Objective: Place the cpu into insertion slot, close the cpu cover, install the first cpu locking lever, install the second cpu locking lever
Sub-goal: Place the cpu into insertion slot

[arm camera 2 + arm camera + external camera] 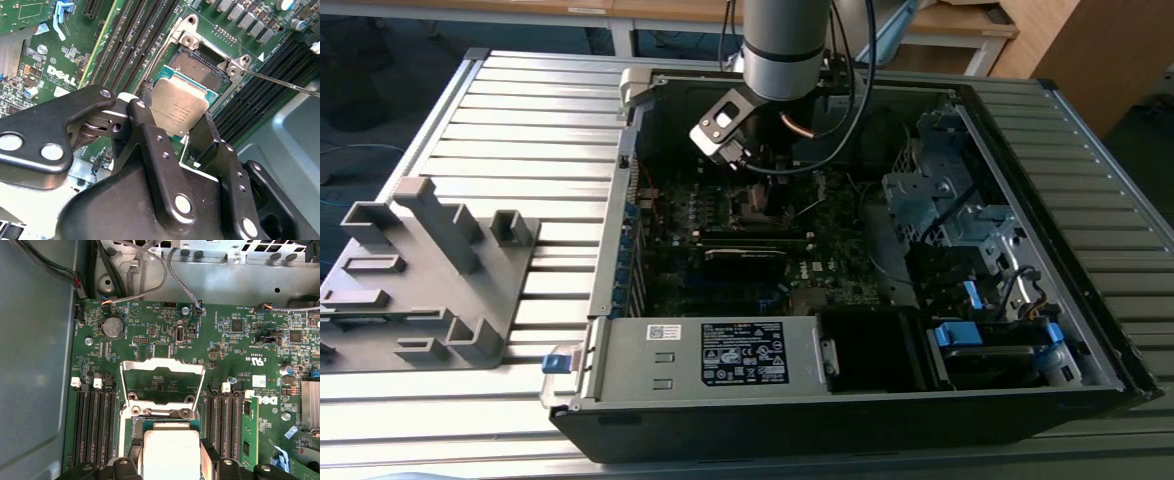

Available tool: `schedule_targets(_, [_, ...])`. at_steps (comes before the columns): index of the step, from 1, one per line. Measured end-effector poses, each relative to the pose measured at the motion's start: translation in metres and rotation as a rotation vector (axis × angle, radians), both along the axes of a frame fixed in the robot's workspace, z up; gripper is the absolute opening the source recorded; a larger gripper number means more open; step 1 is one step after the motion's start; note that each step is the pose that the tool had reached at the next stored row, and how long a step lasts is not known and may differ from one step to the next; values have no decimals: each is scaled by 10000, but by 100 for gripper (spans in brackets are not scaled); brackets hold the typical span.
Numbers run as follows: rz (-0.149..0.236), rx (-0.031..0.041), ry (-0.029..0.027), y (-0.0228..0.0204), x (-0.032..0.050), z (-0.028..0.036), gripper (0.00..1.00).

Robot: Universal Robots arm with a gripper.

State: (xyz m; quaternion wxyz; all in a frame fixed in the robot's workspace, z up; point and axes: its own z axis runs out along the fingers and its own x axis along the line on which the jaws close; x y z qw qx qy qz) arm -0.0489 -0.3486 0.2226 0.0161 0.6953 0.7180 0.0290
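The cpu [181, 106], a flat square chip with a silvery top on a green base, is clamped between my gripper's [176, 120] black fingers [146, 116]. It hangs just above the insertion slot [198, 66], covering the near part while the dark pin field shows beyond. In the first wrist view the cpu [170, 446] sits in the gripper [171, 456] below the cpu cover [162, 368], which stands open on its hinge. A thin metal locking lever [280, 83] sticks out beside the socket. In the exterior view the gripper [750, 162] is inside the computer case.
Long black memory slots [135, 40] flank the socket on both sides. Cables [145, 270] run across the case wall above the board. The open case [627, 300] lies on a slatted metal table [520, 120], with a grey fixture [427, 270] at the exterior view's left.
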Motion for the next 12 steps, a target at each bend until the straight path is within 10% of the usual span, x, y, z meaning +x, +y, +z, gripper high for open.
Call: schedule_targets(12, [-1,1,-1,10,-6,-15,54])
